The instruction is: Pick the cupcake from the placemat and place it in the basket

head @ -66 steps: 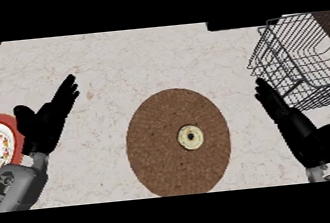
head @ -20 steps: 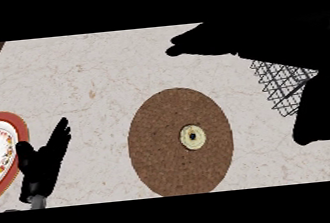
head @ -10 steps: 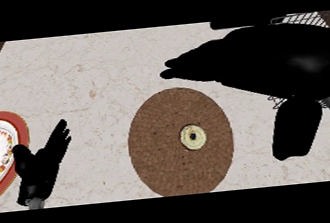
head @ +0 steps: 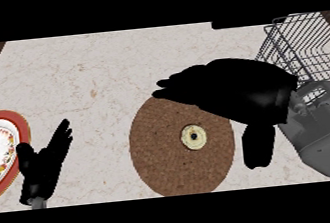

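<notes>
Marble bench [head: 105, 74] carries a round mat [head: 164, 153] with the cupcake [head: 193, 136] at its centre. Right hand [head: 233, 94], fingers spread and empty, hovers at the cupcake's 1 o'clock; it should lower straight, then close. Basket [head: 303, 45] waits at 2 o'clock. Left hand [head: 45, 162] rests open at 9 o'clock.

No legible text on any surface.

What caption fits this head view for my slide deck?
Right hand over the placemat, above the cupcake; basket at right.
</notes>
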Controlling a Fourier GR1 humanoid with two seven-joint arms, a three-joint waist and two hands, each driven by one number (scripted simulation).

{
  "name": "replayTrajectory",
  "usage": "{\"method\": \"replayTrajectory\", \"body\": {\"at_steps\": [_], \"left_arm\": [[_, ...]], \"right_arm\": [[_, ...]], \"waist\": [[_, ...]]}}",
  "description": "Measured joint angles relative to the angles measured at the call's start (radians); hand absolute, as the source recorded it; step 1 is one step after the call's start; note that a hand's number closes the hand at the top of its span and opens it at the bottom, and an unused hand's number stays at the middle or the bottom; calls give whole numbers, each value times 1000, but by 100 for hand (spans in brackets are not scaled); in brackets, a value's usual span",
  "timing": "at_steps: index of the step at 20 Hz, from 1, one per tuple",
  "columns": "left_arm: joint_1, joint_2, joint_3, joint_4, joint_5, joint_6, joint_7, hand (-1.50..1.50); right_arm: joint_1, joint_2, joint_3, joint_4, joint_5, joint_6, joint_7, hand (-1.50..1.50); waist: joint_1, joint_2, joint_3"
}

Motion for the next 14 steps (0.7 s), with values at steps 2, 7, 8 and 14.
{"method": "replayTrajectory", "body": {"at_steps": [2, 7, 8, 14], "left_arm": [[-2, 6, 6, 4, 0, -11, 6, 0], [6, 1, 12, -1, -13, -14, 0, 0], [6, -6, 11, -3, -17, -7, 6, 0], [14, -1, 25, -12, -20, -27, 6, 0]], "right_arm": [[25, 13, 28, 9, 53, -6, -22, -150], [98, 31, 75, 29, 172, -34, -87, -150], [113, 36, 86, 31, 197, -45, -101, -150], [160, 71, 118, 103, 314, -99, -203, -150]], "waist": [[1, 1, 0], [1, 0, 0], [0, 0, 1], [4, 1, 0]]}}
